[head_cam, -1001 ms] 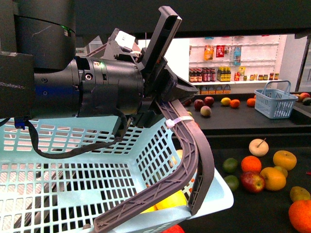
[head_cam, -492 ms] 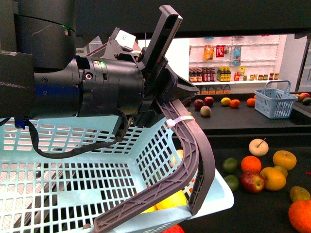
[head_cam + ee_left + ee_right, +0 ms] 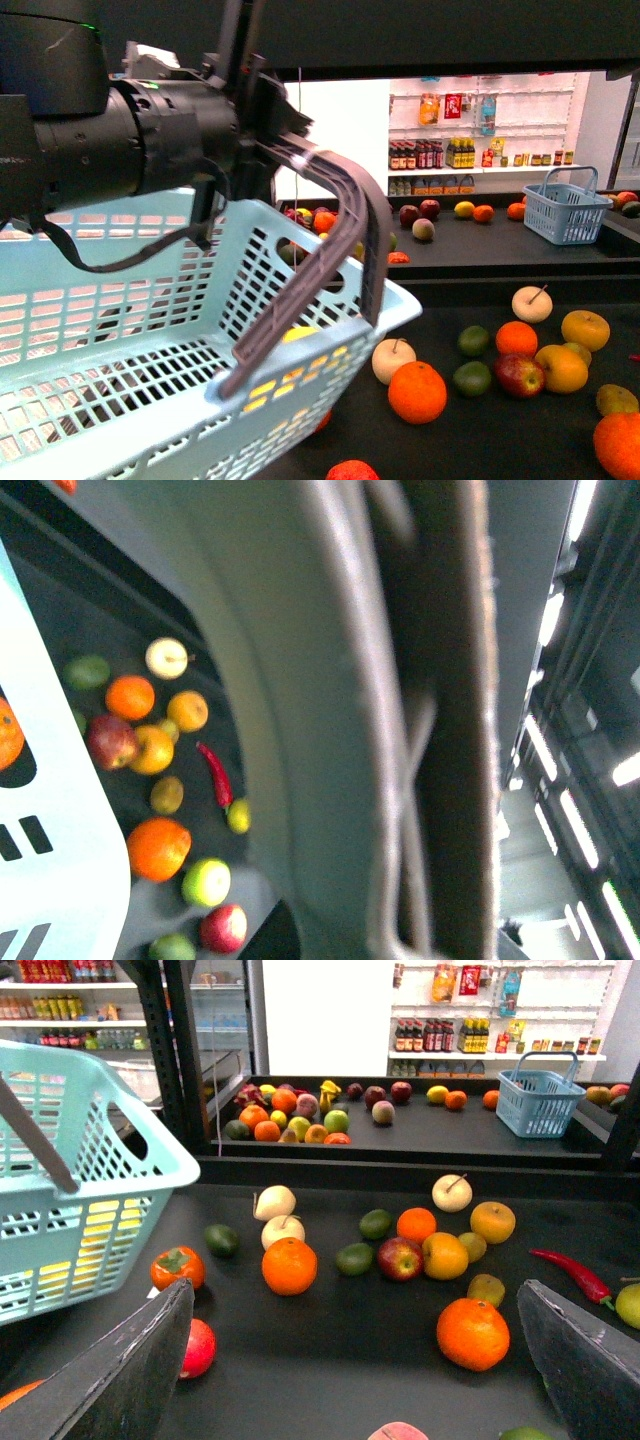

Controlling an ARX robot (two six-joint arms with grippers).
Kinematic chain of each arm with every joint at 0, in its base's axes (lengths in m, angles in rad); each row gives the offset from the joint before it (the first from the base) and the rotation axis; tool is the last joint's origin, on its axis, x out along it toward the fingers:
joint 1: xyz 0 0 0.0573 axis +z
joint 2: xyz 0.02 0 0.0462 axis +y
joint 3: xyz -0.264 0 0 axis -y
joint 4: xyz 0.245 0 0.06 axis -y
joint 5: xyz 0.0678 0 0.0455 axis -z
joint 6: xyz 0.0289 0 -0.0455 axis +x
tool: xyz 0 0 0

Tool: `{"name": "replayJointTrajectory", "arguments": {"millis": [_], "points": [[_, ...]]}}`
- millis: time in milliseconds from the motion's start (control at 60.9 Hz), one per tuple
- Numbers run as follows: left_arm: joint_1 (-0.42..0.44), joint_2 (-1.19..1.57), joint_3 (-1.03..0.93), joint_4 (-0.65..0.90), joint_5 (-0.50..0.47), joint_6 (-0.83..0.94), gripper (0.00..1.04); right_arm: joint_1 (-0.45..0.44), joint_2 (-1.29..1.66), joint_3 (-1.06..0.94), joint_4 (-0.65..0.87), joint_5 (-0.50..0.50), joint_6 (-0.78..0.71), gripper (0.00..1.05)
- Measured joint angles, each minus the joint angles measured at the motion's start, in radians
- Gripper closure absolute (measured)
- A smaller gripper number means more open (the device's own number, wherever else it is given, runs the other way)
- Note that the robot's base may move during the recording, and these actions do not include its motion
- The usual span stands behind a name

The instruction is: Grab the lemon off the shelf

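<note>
My left gripper [image 3: 262,140] is shut on the grey-brown basket handle [image 3: 352,205] and holds the light-blue slotted basket [image 3: 130,340] above the lower deck of the black shelf [image 3: 520,255]. The handle fills the left wrist view [image 3: 340,730]. Something yellow [image 3: 298,335] shows through the basket wall; I cannot tell whether it is the lemon. A small yellow fruit [image 3: 464,209] lies on the far deck, also seen in the right wrist view [image 3: 437,1093]. My right gripper [image 3: 350,1370] is open and empty over the lower deck, fingers [image 3: 110,1380] wide apart.
Loose fruit lies on the lower deck: oranges [image 3: 289,1265] [image 3: 472,1333], a red apple [image 3: 400,1258], limes, pale apples and a red chilli [image 3: 570,1272]. A small blue basket [image 3: 567,212] stands on the far deck. White wall shelves of bottles [image 3: 480,130] are behind.
My left arm has swung up and to the left with the basket. The handle now stands higher, and an orange and a pale apple under the basket's corner have come into view.
</note>
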Motion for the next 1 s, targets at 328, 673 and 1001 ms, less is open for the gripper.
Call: {"name": "replayJointTrajectory", "arguments": {"millis": [328, 673, 1001], "points": [[0.272, 0.082, 0.052, 0.265, -0.143, -0.224, 0.99, 0.0, 0.0, 0.0, 0.0, 0.0, 0.0, 0.07], [0.465, 0.203, 0.071, 0.396, -0.097, -0.322, 0.99, 0.0, 0.0, 0.0, 0.0, 0.0, 0.0, 0.07], [0.535, 0.317, 0.095, 0.539, -0.03, -0.348, 0.99, 0.0, 0.0, 0.0, 0.0, 0.0, 0.0, 0.07]]}}
